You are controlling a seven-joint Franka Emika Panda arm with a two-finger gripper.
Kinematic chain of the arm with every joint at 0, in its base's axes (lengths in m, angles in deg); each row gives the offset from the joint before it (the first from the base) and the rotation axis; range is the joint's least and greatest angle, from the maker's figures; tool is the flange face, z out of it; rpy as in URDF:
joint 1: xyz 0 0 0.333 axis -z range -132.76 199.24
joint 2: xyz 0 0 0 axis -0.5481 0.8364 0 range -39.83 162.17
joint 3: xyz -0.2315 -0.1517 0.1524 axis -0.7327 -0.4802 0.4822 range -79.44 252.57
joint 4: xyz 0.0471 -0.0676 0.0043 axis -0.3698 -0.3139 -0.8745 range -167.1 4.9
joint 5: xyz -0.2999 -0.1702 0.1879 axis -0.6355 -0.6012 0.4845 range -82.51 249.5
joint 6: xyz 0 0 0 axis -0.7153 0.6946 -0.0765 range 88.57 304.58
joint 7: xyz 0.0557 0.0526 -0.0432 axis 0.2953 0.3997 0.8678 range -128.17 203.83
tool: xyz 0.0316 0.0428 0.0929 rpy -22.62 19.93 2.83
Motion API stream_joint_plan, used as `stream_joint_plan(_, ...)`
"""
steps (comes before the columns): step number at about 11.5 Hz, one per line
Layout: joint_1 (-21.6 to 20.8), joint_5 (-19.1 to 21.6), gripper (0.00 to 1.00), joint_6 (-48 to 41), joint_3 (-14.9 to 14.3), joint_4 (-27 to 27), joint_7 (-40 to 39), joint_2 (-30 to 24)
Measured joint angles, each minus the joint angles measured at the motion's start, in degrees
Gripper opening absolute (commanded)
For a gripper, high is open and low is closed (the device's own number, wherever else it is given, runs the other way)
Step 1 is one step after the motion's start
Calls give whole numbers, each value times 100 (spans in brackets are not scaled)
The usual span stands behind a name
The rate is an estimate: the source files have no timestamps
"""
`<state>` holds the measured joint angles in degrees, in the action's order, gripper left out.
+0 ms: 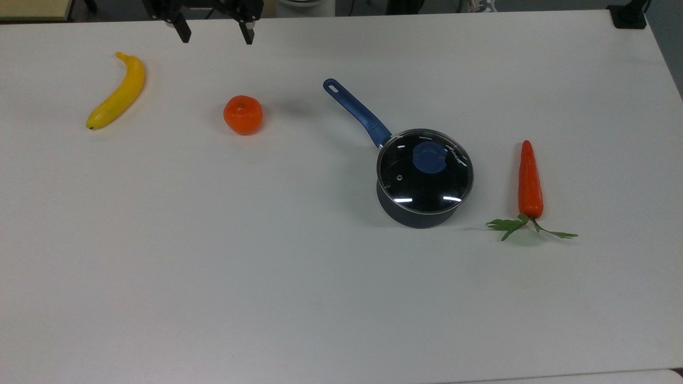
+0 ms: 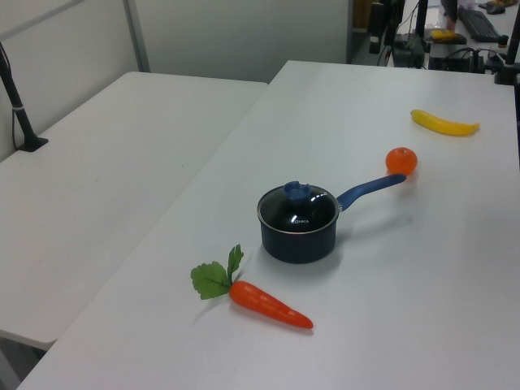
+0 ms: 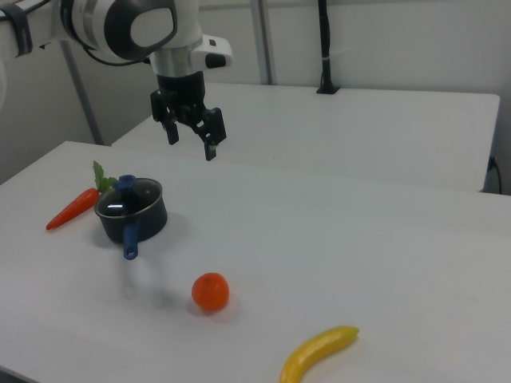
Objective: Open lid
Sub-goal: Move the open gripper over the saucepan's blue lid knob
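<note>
You're working over a big white counter, and the saucepan is sitting light and loose on it, so a sideways nudge is probably going to skate the whole pot toward the carrot. The lid is resting shut on the pan, well apart from your pincer, which is hanging spread and empty. That blue knob is looking small and slick, so an off-centre pinch is likely going to slip.

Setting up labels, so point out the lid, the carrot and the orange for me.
lid (image 1: 405,184), top view, on its clear glass.
carrot (image 1: 530,181), top view, mid body.
orange (image 3: 210,292), right view, its centre.
</note>
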<state>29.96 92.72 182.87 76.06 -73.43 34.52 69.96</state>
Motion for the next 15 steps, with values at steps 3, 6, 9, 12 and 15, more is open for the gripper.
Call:
stream_joint_plan(3, -98, 147, 100, 418, 36, 1, 108, 19)
stream_joint_plan(6, -404, 149, 100, 857, 51, 1, 570, 153)
stream_joint_plan(9, -782, 149, 100, 941, 70, 1, 816, 316)
stream_joint_plan(12, -1157, 149, 100, 1153, 77, 1, 1070, 503)
stream_joint_plan(15, -1405, 149, 100, 1381, 80, -2, 1362, 674)
